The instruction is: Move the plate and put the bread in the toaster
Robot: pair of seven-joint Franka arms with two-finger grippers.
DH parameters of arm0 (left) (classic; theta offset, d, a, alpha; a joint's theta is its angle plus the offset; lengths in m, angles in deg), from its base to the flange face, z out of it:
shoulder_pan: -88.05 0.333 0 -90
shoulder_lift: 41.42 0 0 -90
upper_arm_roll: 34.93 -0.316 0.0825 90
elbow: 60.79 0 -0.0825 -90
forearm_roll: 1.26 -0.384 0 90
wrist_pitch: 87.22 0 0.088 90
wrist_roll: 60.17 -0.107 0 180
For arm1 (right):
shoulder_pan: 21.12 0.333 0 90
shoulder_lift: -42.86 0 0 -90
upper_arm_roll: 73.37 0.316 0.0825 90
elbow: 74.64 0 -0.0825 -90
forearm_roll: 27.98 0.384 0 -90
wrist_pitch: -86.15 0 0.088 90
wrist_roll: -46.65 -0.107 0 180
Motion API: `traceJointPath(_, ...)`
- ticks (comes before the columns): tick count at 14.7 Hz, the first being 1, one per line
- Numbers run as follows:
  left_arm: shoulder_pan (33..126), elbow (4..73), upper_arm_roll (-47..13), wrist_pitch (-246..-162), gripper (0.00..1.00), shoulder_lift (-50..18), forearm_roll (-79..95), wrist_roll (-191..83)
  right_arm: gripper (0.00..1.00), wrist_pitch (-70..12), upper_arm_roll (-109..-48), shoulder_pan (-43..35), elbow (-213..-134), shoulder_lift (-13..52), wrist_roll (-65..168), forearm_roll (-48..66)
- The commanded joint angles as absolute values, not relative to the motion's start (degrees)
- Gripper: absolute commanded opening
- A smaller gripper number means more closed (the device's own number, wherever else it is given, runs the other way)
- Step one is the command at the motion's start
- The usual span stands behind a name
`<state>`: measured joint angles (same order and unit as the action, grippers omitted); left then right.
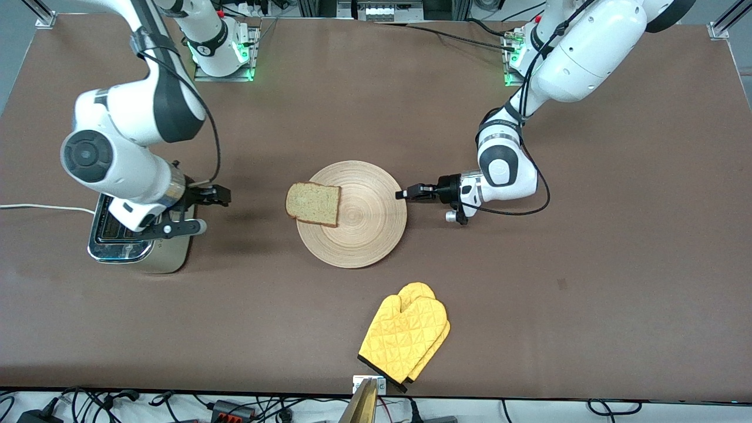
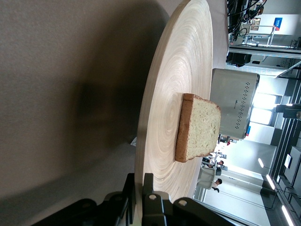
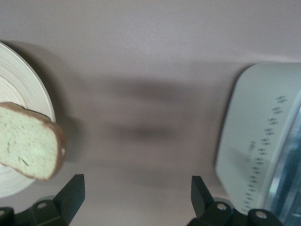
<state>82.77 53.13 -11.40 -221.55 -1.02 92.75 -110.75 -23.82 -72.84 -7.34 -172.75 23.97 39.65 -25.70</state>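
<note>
The pale wooden plate [image 1: 365,230] lies mid-table with the bread [image 1: 314,203] on its rim toward the right arm's end, overhanging the edge. My left gripper [image 1: 402,194] is shut on the plate's rim at the left arm's end. In the left wrist view the fingers [image 2: 162,188] pinch the plate [image 2: 174,94], with the bread [image 2: 197,127] and the toaster [image 2: 233,108] past it. My right gripper [image 1: 210,210] stands open over the table beside the toaster [image 1: 164,258], holding nothing. The right wrist view shows that gripper [image 3: 137,193], the bread [image 3: 28,146], the plate [image 3: 19,89] and the toaster [image 3: 258,141].
A yellow oven mitt [image 1: 405,338] lies near the table's front edge, nearer to the front camera than the plate. The toaster's white cord [image 1: 35,207] runs off toward the right arm's end of the table. Brown tabletop lies between toaster and plate.
</note>
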Motion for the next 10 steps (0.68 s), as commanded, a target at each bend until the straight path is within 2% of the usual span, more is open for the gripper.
traceJointPath(1, 82.3, 51.9, -11.4, -220.6, 0.1, -0.8, 94.9, -112.5, 1.0, -25.4, -73.0, -6.8, -174.0, 23.4, 37.8, -18.8)
traceJointPath(6, 82.4, 51.8, -11.5, -220.7, 0.25, -0.8, 94.9, -111.8, 1.0, -27.1, -72.9, -6.8, -175.1, 21.2, 37.7, -16.5)
traceJointPath(8, 82.6, 51.8, -11.8, -220.7, 0.31, -0.8, 94.8, -111.8, 1.0, -27.3, -72.9, -6.7, -176.2, 20.1, 37.8, -10.6)
traceJointPath(10, 83.2, 51.8, -12.0, -220.7, 0.34, -1.0, 94.0, -112.2, 1.0, -28.8, -72.9, -6.6, -176.9, 18.8, 38.1, -8.1)
